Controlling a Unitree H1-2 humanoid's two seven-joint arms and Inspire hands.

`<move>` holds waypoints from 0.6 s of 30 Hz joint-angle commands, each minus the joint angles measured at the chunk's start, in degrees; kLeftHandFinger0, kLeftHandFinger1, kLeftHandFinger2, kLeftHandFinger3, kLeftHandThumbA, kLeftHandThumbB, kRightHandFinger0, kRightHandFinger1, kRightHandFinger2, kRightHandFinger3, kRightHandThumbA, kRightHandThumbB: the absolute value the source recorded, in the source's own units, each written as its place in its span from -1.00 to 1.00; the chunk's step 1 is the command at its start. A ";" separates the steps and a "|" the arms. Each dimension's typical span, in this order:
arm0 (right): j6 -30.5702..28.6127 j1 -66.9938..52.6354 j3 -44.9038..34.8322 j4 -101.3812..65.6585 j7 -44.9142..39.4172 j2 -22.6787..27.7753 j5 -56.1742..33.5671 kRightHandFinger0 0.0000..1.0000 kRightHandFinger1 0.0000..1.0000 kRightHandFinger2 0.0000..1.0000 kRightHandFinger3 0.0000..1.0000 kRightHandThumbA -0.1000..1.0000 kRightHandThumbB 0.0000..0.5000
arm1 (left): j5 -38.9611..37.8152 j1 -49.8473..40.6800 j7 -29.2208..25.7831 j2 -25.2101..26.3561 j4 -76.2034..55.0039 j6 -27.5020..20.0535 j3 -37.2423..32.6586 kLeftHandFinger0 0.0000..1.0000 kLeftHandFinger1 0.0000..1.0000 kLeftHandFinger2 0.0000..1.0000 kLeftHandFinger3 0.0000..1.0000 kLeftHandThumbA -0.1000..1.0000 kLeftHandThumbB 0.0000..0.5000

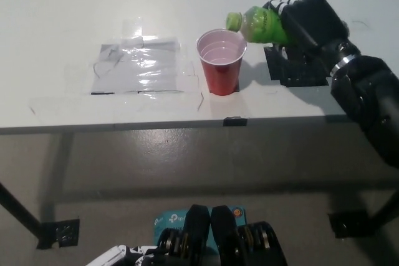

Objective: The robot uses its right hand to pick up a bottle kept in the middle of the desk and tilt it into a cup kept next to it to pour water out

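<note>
Above red cup (pixel 221 60) rim: green bottle (pixel 259 25) tilted, gripped in right hand (pixel 310 20)
</note>
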State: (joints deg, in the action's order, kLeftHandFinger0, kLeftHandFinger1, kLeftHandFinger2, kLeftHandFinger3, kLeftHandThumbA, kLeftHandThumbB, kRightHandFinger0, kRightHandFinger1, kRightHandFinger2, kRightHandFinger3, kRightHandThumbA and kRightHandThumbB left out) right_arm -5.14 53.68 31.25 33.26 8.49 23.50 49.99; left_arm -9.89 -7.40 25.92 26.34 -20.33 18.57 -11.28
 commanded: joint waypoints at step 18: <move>0.80 8.83 5.68 4.73 -2.18 0.50 11.66 -1.00 -0.90 -0.57 -0.26 -1.00 -0.28 | -0.57 0.75 1.07 1.70 -2.50 1.31 0.73 0.70 0.77 0.73 1.00 1.00 0.97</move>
State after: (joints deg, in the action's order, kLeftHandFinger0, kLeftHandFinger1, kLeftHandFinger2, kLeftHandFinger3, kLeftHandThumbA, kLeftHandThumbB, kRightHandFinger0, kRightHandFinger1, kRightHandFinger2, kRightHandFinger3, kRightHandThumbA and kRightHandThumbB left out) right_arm -5.56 55.86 36.72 37.68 7.56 23.88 58.90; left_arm -9.96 -7.11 26.30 27.04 -20.78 19.43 -11.19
